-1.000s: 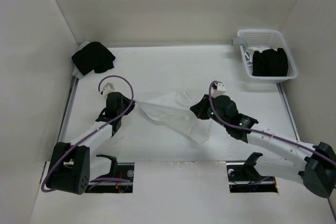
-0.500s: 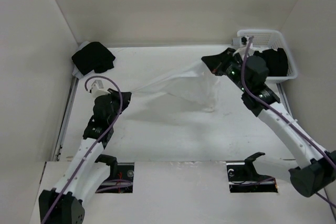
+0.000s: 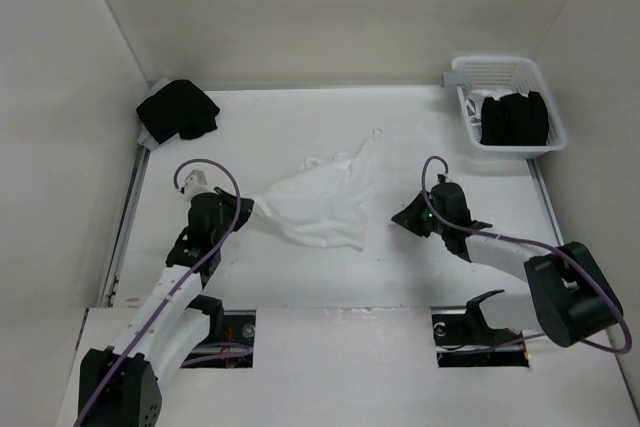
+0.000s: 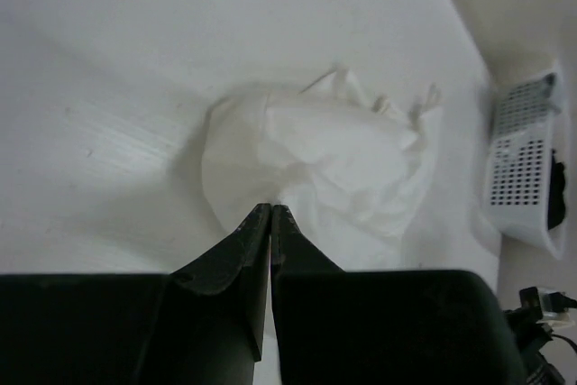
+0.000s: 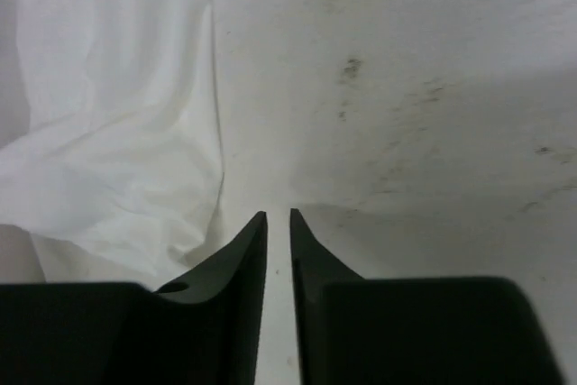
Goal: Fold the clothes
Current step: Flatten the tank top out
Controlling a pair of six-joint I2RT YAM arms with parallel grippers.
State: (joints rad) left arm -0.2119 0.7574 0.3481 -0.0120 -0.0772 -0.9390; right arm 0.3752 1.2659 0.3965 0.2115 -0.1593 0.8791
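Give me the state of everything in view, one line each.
camisole: crumpled on the table, unfolded, one edge pinched by the left gripper
left gripper: shut on the camisole
right gripper: slightly open, empty, beside the camisole
basket: upright, holding black clothes
black clothes: bunched in the basket
black garment: heaped in the far left corner

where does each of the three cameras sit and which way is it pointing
Top external: high behind the robot, looking down on the table; the left gripper and right gripper show with their whole arms.
Left wrist: on the left arm, facing across the table toward the lattice basket; its shut fingers pinch the camisole edge.
Right wrist: on the right arm, facing the table close up; its slightly parted fingers hold nothing.
Shared: all three see the camisole.
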